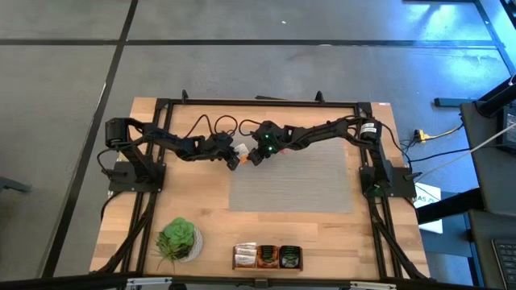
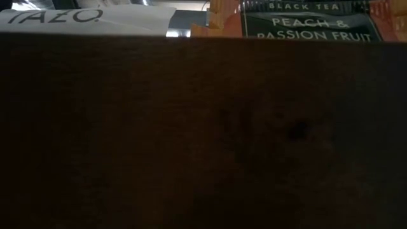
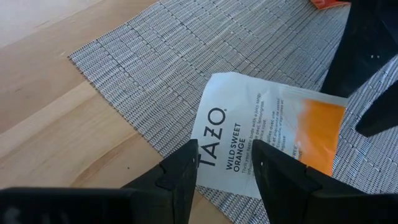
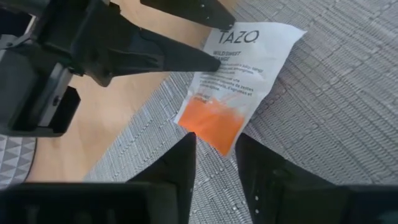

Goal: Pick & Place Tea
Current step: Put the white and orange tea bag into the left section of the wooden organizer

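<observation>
Both grippers met over one Tazo Wild Sweet Orange sachet lying at the grey mat's ten-o'clock corner. The left gripper stood spread, grasping nothing. The right gripper straddled the sachet's orange end, half-narrowed, not visibly pinching. Judged step: the pick; next, close squarely and lift.

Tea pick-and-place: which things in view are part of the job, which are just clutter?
Job:
- tea sachet, white and orange, on the grey mat corner, between both grippers
- left gripper, open
- right gripper
- tea boxes at the table's front edge

Lying about:
- potted plant
- cables
</observation>
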